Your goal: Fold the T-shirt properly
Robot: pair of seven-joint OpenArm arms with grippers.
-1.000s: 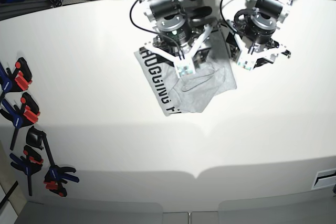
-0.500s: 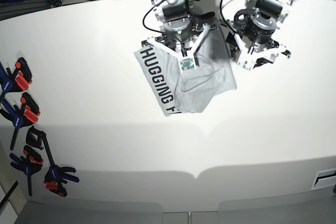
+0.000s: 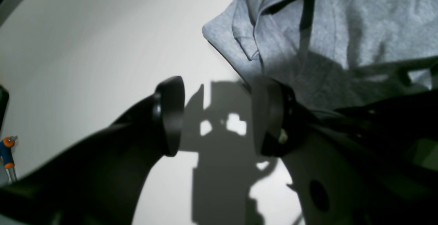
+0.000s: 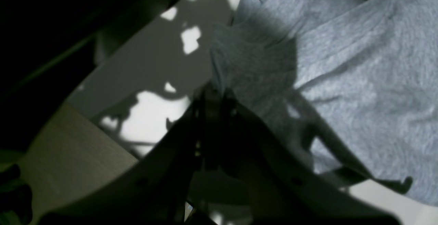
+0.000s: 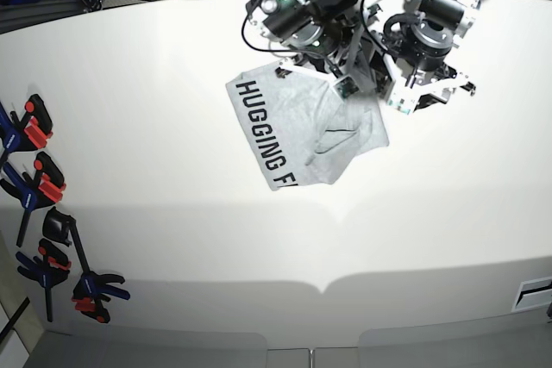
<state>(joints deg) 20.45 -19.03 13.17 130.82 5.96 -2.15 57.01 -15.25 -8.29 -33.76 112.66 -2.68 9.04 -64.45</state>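
T-shirt (image 5: 293, 127): black capitals "HUGGING F", rest hidden.

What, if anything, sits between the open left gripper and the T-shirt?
Nothing visible does. In the left wrist view the left gripper is open over bare table, and the T-shirt lies just past its fingertips with no object between. The right gripper is already shut on the shirt's edge.
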